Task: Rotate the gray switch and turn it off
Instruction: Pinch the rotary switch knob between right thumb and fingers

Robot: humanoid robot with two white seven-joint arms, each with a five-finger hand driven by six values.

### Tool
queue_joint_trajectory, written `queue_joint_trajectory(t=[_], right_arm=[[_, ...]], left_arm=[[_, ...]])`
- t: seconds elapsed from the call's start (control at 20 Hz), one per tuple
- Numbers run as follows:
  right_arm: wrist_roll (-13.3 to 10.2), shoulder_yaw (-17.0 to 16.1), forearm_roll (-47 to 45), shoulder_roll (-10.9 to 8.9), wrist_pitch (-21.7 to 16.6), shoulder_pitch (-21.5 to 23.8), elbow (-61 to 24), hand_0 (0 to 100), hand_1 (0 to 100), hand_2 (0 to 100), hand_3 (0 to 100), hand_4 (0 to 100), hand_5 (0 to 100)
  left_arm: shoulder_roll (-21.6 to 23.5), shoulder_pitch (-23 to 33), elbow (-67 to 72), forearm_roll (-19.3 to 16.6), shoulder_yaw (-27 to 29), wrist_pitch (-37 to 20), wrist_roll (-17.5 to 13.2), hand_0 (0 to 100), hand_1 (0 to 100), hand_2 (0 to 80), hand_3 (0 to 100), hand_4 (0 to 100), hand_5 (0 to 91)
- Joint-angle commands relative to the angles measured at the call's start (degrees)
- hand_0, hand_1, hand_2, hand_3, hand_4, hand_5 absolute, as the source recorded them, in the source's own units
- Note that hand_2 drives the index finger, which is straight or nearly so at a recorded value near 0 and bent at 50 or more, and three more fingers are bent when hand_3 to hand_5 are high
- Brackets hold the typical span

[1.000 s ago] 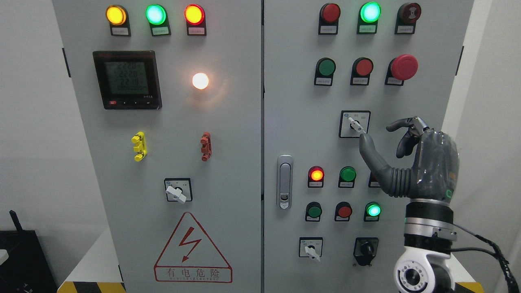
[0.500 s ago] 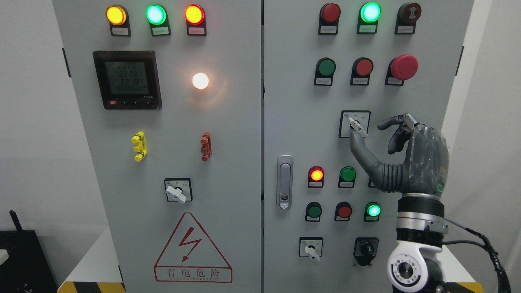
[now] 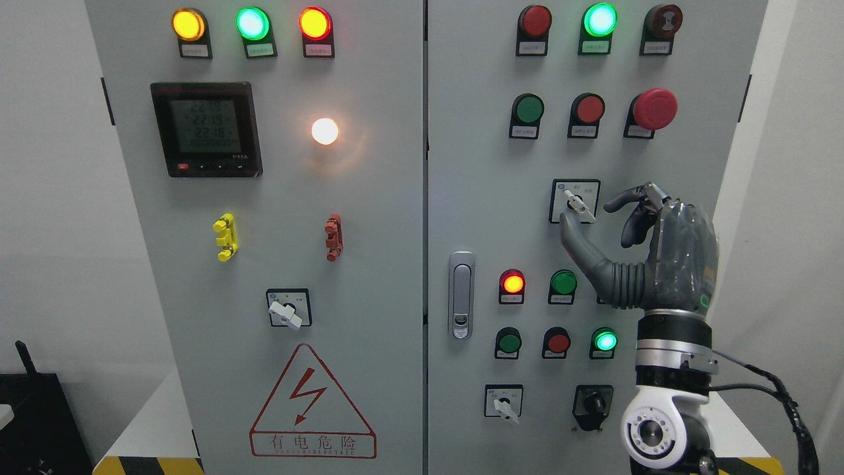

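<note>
Right hand (image 3: 649, 254) shifted left, thumb now under gray switch (image 3: 577, 206).

Meter display (image 3: 206, 128) on left door shows rows approx. 221.9, 221.9, 221.8; bottom row too small to read. Red triangle warning sign (image 3: 312, 404) w/ lightning bolt reads 有电危险. Small button labels illegible.

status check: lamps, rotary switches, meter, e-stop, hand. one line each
Top-left lamps: amber, green, red all lit.
White lamp: lit.
Meter: display on.
Top-right green lamp: lit; red beside it dark.
E-stop: untouched.
Gray switch: handle tilted, not yet gripped.
Right hand: open, thumb just under the handle.
</note>
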Motion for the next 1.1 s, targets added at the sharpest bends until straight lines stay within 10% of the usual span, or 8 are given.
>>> queue_joint_trajectory(t=[0.0, 1.05], right_arm=[[0.02, -0.98, -0.15, -0.04, 0.09, -0.26, 0.91, 0, 45, 59, 97, 95, 100], [0.11, -0.55, -0.41, -0.30, 1.32, -1.32, 1.87, 5, 45, 62, 98, 96, 100]], left_arm=[[0.00, -0.53, -1.49, 1.14, 0.44, 0.04, 0.00, 12, 39, 0.0, 0, 0, 0.0], [0.00, -0.53, -1.49, 1.14, 0.44, -0.05, 0.00, 12, 39, 0.0, 0, 0, 0.0]])
